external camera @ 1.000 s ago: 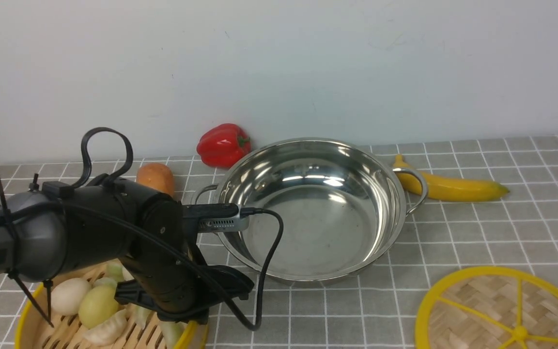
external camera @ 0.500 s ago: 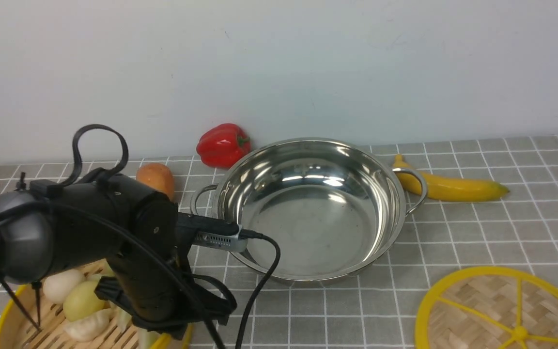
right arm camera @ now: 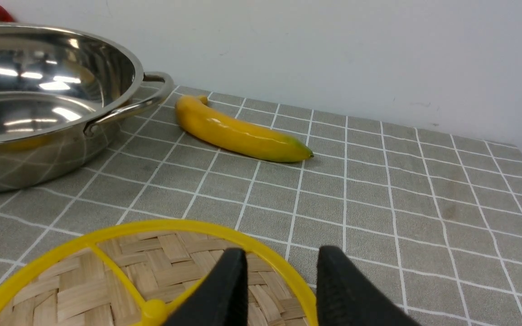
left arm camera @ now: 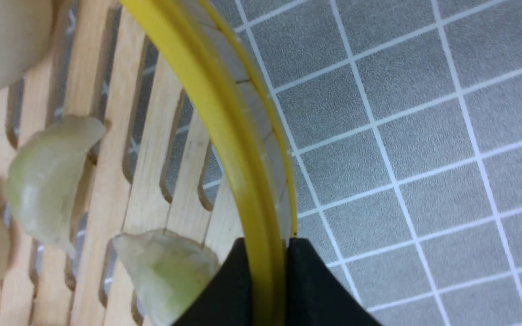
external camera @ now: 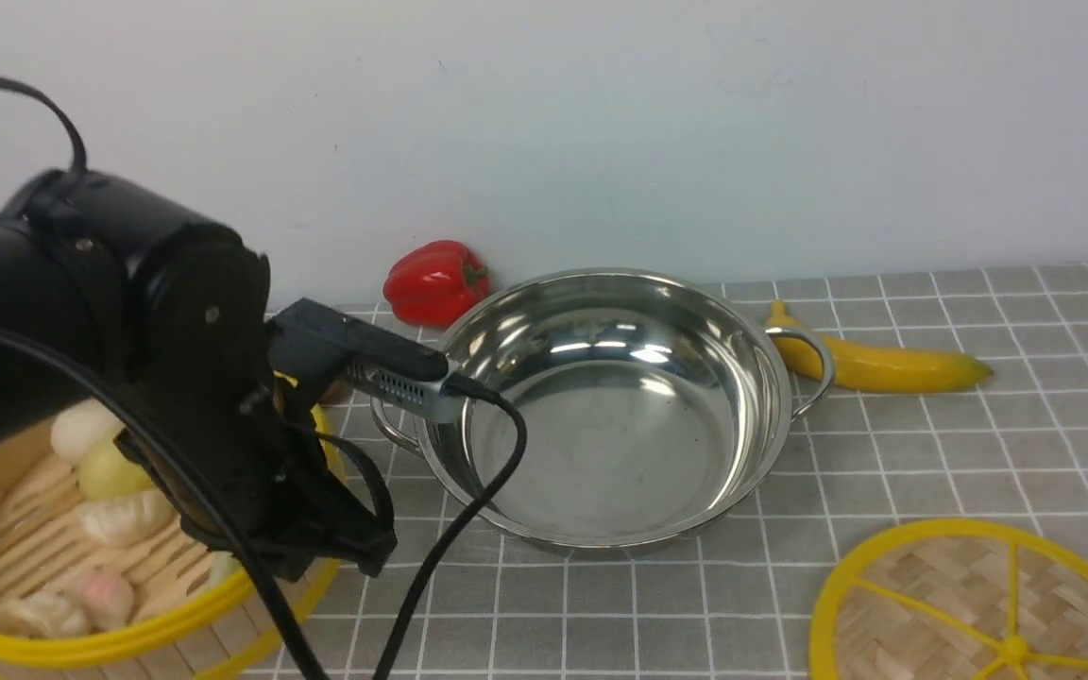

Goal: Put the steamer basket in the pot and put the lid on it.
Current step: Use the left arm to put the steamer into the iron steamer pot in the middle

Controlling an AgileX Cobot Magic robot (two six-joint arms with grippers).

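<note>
The steamer basket [external camera: 81,604], bamboo with a yellow rim and dumplings inside, hangs tilted at the front left, lifted off the table. My left gripper [left arm camera: 268,246] is shut on its rim [left arm camera: 224,131], one finger inside, one outside. The shiny steel pot [external camera: 601,406] stands empty in the middle, right of the basket; it also shows in the right wrist view [right arm camera: 39,104]. The woven lid [external camera: 978,604] with yellow rim and knob lies flat at the front right. My right gripper [right arm camera: 281,256] is open well above the table, short of the lid, touching nothing.
A red bell pepper [external camera: 435,280] lies behind the pot on the left. A banana [external camera: 875,364] lies right of the pot, also seen in the right wrist view [right arm camera: 238,131]. The left arm's cable [external camera: 468,491] hangs over the pot's near rim. The wall is close behind.
My left gripper has lifted the steamer basket up off the table, tilting it. The orange thing behind the arm is now hidden. The pot and lid have not moved.
</note>
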